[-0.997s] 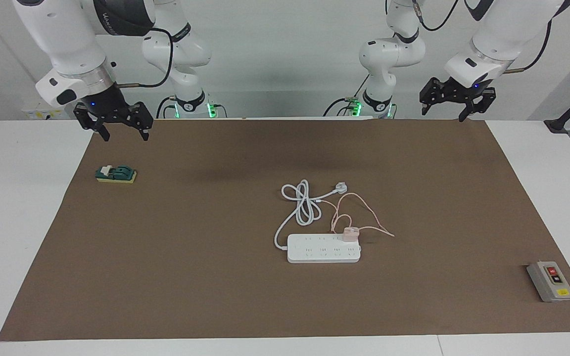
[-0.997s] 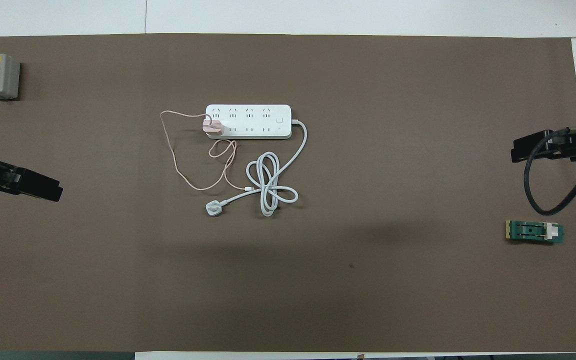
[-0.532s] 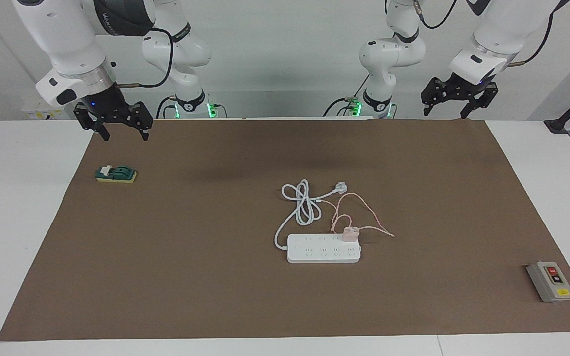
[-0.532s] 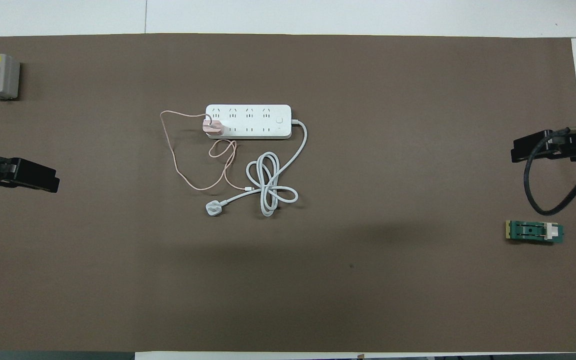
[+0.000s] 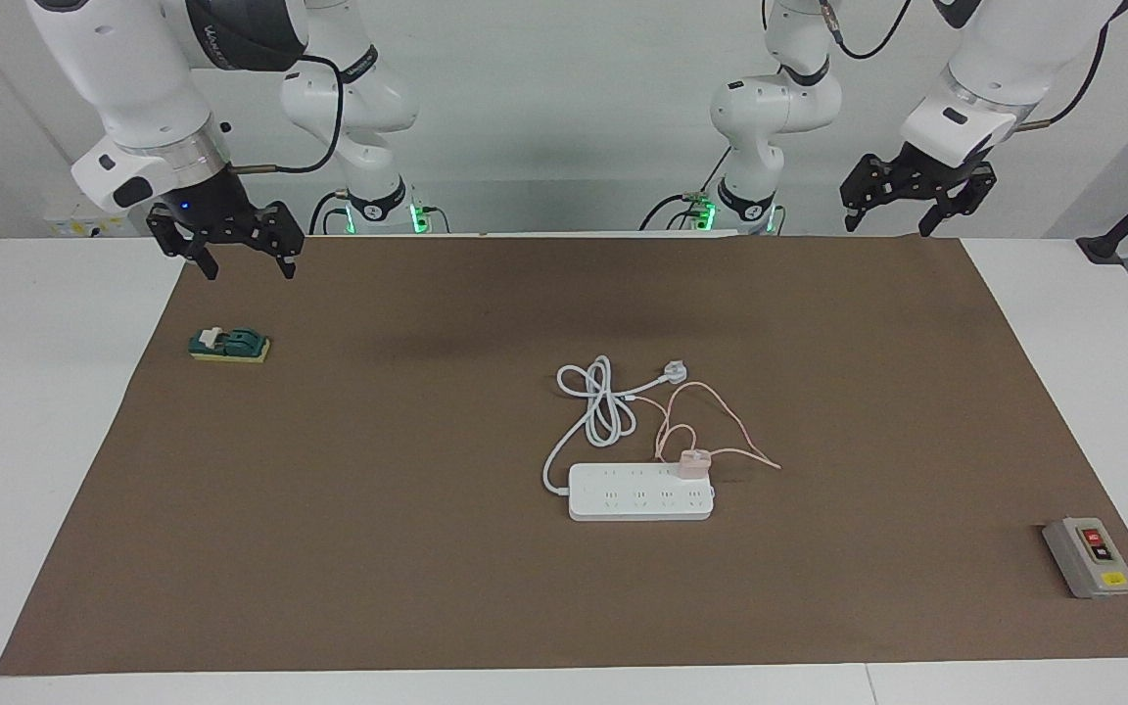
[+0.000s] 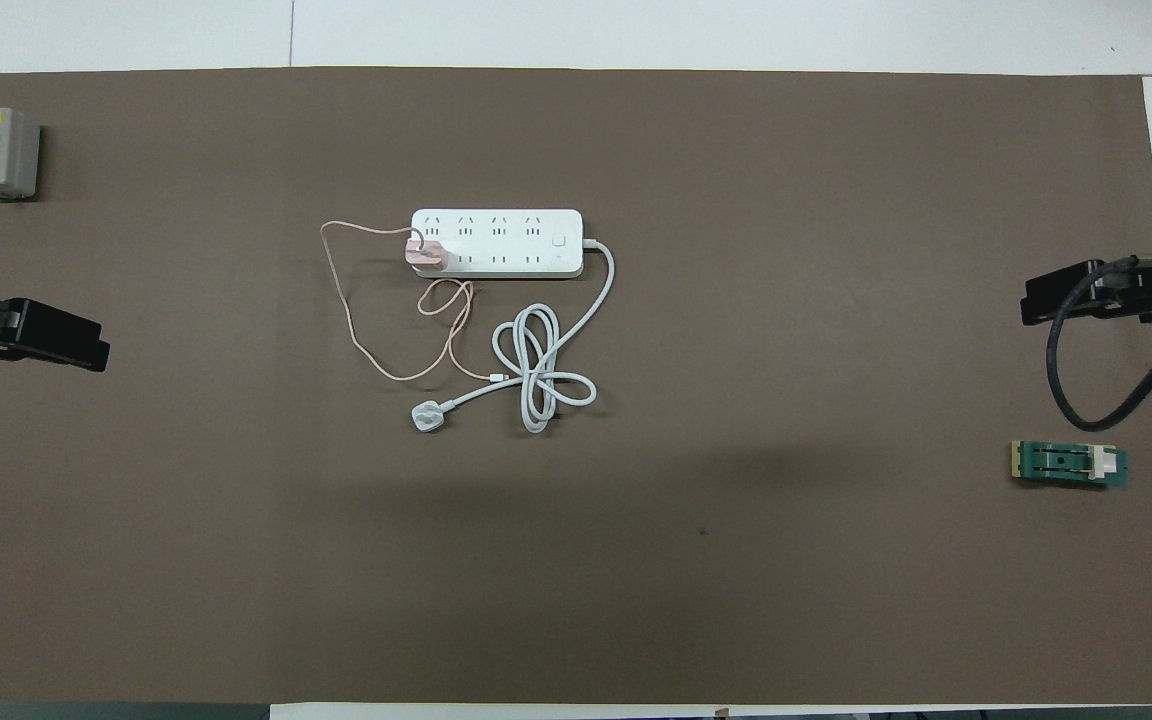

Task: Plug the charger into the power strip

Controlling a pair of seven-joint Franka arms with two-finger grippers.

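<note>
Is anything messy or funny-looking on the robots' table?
Nothing looks broken or spilled. The pink charger sits on the power strip at its end toward the left arm. Only the cords look untidy: the charger's thin cable loops loosely, crossing the strip's coiled white cord.

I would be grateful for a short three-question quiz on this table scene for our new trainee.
1. True or false: the charger sits on the power strip, at the end toward the left arm.
2. Which lies nearest the right gripper?
A. the grey button box
B. the small green switch
C. the white plug
3. Fill in: neither the right gripper nor the left gripper holds anything; both hang in the air with fingers ____.

Key: 1 true; 2 B; 3 open.
</note>
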